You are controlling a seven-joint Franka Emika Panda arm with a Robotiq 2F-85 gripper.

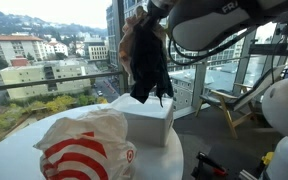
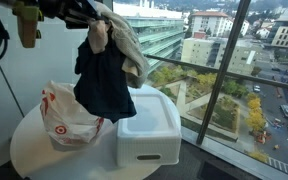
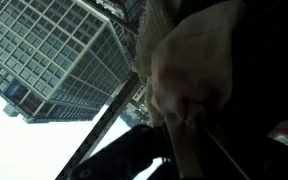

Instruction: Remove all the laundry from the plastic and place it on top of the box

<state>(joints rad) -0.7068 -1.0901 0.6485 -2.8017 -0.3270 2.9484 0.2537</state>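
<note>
My gripper (image 2: 84, 12) is shut on a bundle of laundry (image 2: 106, 70), dark and beige cloths hanging in the air; it also shows in an exterior view (image 1: 146, 55). The bundle's lower end hangs just above the white box (image 2: 152, 125), over its side nearest the bag; the box shows in both exterior views (image 1: 149, 115). The white plastic bag with red rings (image 2: 66, 112) lies on the round table beside the box, also in an exterior view (image 1: 89, 145). In the wrist view the beige and dark cloth (image 3: 189, 75) fills the right side of the frame.
The round white table (image 2: 44, 160) stands by a large window (image 2: 244, 70) with city buildings outside. A wooden chair (image 1: 229, 105) stands past the table. The robot's arm (image 1: 234, 20) reaches across the top.
</note>
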